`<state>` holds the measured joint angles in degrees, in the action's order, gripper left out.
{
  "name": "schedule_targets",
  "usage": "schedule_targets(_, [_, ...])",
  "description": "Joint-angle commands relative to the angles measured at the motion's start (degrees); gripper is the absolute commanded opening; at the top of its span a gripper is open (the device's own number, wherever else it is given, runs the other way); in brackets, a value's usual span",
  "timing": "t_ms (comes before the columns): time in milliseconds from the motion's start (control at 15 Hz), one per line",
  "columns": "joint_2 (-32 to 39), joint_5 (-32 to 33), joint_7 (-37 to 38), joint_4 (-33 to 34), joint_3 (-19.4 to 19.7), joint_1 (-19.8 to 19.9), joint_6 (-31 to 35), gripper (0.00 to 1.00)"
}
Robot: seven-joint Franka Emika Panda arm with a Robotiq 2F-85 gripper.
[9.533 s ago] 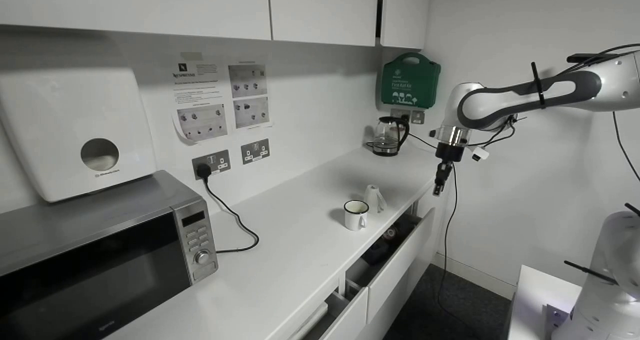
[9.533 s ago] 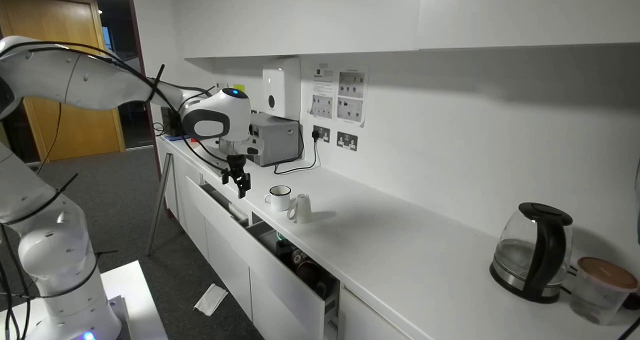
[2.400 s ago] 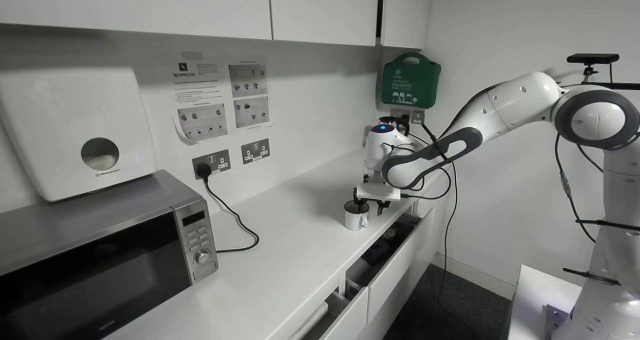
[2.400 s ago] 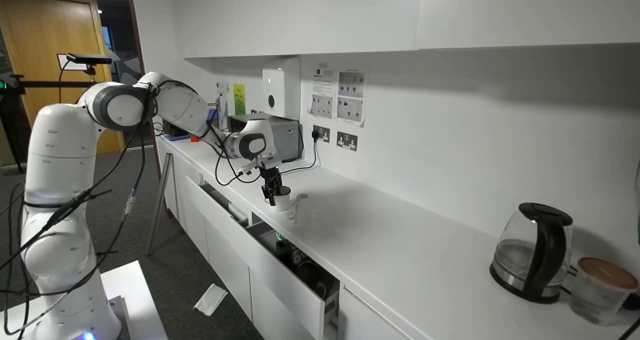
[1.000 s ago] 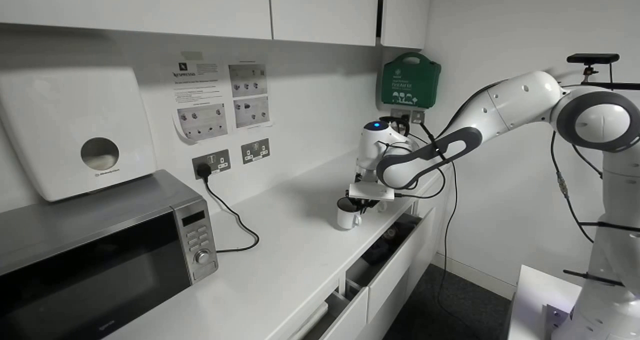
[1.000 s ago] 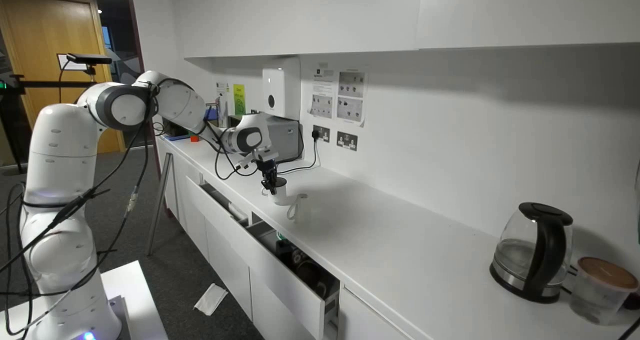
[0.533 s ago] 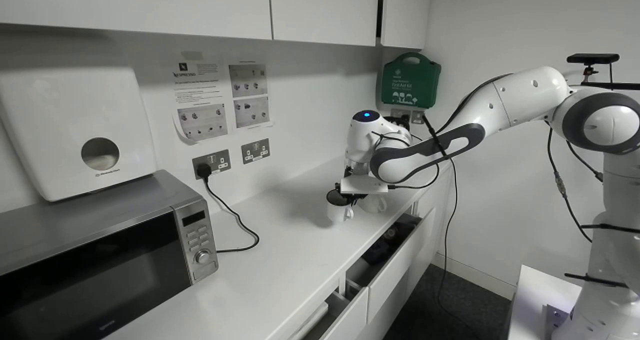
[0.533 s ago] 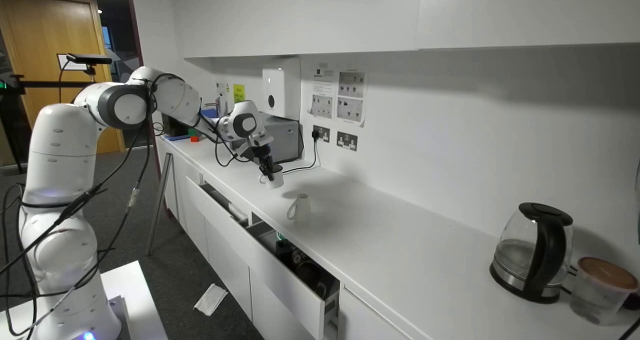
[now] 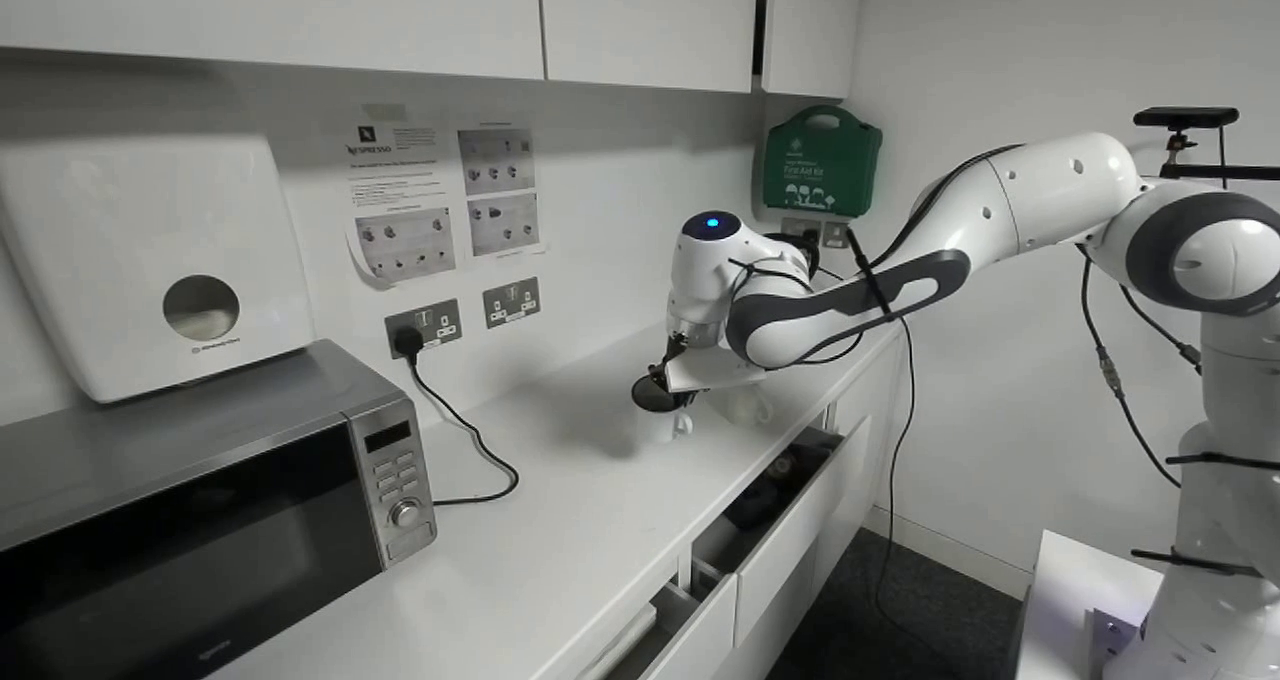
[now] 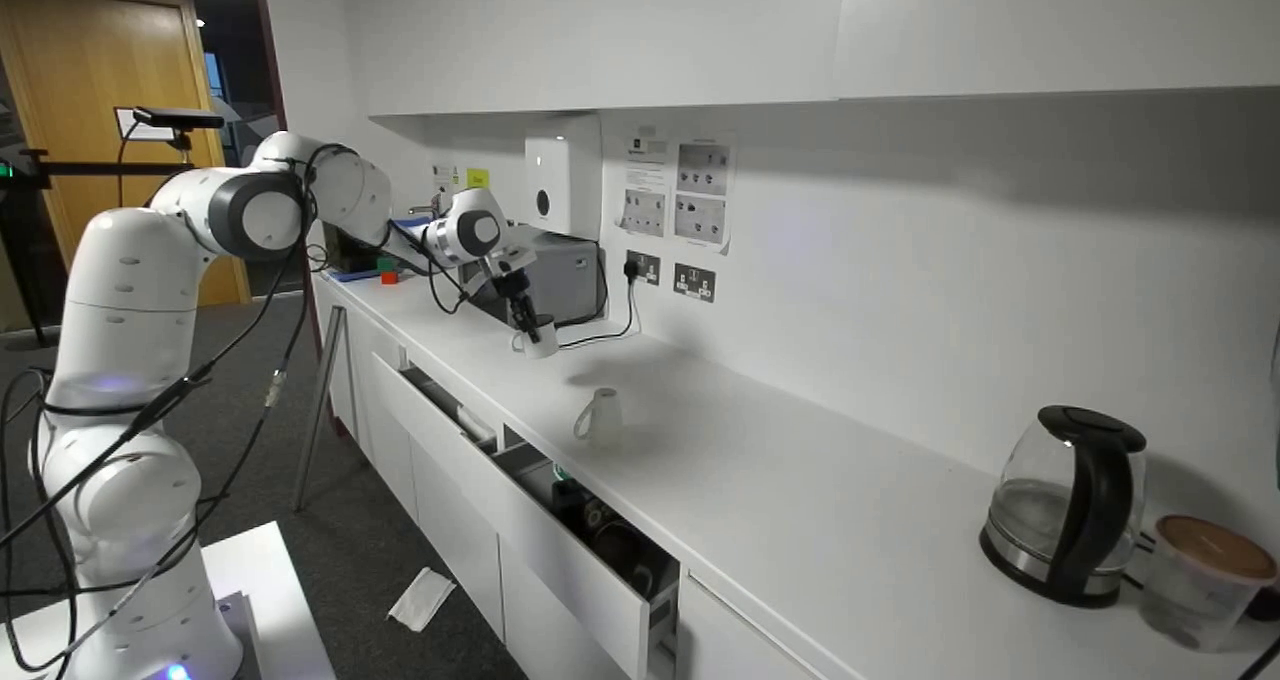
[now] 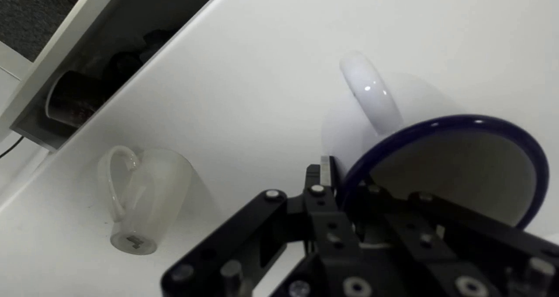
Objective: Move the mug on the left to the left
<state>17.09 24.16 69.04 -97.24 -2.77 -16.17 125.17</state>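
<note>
Fingers point(image 11: 324, 207) on mug point(image 11: 463, 170), Nespresso notice point(image 9: 395, 172) beyond

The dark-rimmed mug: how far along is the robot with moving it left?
Done: the hand has the dark-rimmed mug pinched at the rim. In progress: the mug looks raised over the counter, and in both exterior views it has shifted left, away from the other mug. Still to do: probably setting it down and letting go, since the hand remains closed on it.
</note>
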Motion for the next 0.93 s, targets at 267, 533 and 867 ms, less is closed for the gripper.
schedule_targets(267, [3.13, 0.43, -10.21, 6.37, -0.43, -0.69, -2.54, 0.02])
schedule_targets(533, [4.27, -0.22, -16.98, 7.89, -0.63, -0.71, -2.76, 0.02])
schedule_targets(867, [5.35, -1.65, -26.50, 8.84, -0.96, -0.51, -2.81, 0.02])
